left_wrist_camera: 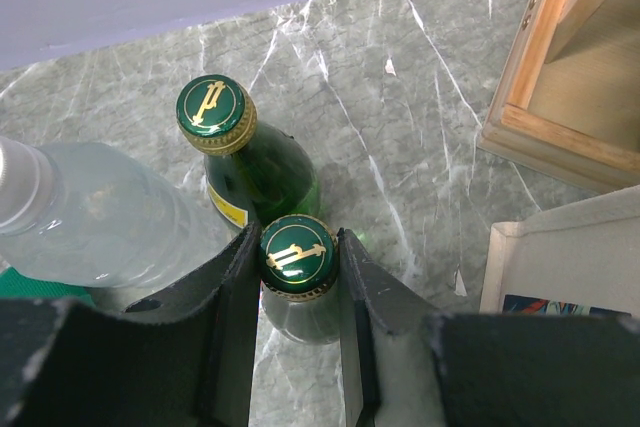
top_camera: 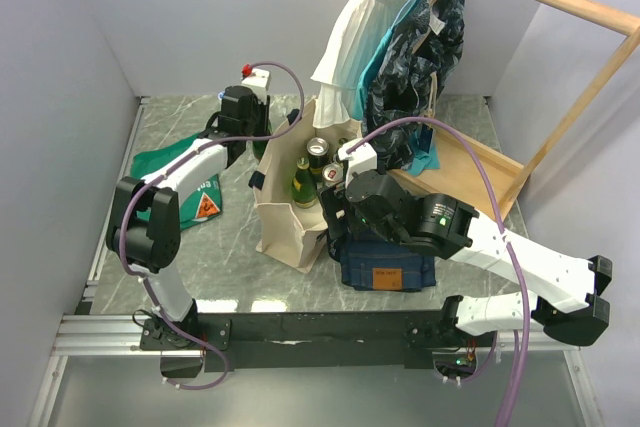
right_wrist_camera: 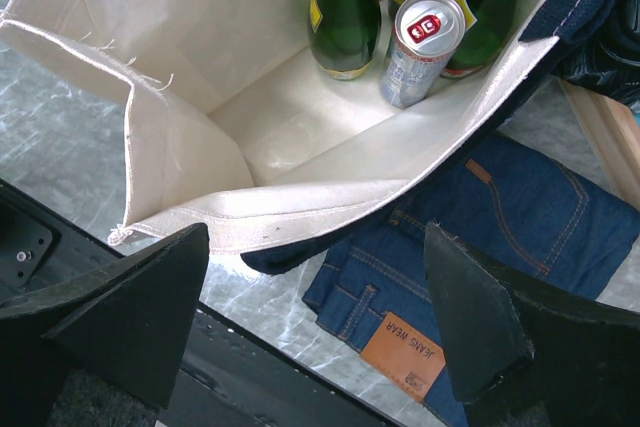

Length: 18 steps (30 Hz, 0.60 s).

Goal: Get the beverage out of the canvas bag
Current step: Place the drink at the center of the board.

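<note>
The cream canvas bag (top_camera: 285, 232) stands open mid-table with dark strap handles. Inside it in the right wrist view are a green bottle (right_wrist_camera: 343, 12), a silver can (right_wrist_camera: 420, 47) and a second green bottle (right_wrist_camera: 490, 7). My right gripper (right_wrist_camera: 318, 232) is open and empty, hovering over the bag's near rim (right_wrist_camera: 300, 202); in the top view it (top_camera: 335, 202) is at the bag's right side. My left gripper (left_wrist_camera: 298, 247) is shut on the neck of a green bottle (left_wrist_camera: 297, 257) outside the bag, at the back left (top_camera: 252, 132).
Another green bottle (left_wrist_camera: 225, 142) and a clear water bottle (left_wrist_camera: 90, 217) stand right beside the held one. Folded jeans (right_wrist_camera: 500, 237) lie right of the bag. A green printed cloth (top_camera: 195, 187) lies left. A wooden rack (top_camera: 500, 172) with hanging clothes fills the back right.
</note>
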Each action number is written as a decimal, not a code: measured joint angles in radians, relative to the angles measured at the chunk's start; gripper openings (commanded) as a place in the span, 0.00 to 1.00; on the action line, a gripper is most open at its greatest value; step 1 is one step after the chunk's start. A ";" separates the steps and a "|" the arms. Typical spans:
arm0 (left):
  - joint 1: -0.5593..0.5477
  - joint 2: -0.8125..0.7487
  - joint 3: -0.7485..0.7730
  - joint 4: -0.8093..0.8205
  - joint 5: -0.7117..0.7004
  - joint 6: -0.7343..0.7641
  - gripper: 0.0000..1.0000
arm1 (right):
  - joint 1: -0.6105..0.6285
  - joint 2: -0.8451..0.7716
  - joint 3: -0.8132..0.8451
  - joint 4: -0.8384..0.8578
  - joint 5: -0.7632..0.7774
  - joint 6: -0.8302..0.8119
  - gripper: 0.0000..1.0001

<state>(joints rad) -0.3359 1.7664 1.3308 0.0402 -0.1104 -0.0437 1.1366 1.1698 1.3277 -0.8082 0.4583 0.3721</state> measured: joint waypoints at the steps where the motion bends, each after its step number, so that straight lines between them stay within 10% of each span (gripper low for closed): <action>1: 0.000 0.000 0.000 -0.001 0.000 -0.001 0.23 | 0.000 0.000 0.000 0.000 0.000 0.000 0.94; 18: 0.000 -0.032 0.001 -0.029 -0.011 -0.004 0.55 | 0.000 -0.003 -0.015 0.007 0.000 0.000 0.94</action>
<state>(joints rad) -0.3355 1.7348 1.3319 0.0116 -0.1211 -0.0479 1.1366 1.1667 1.3125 -0.8009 0.4587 0.3725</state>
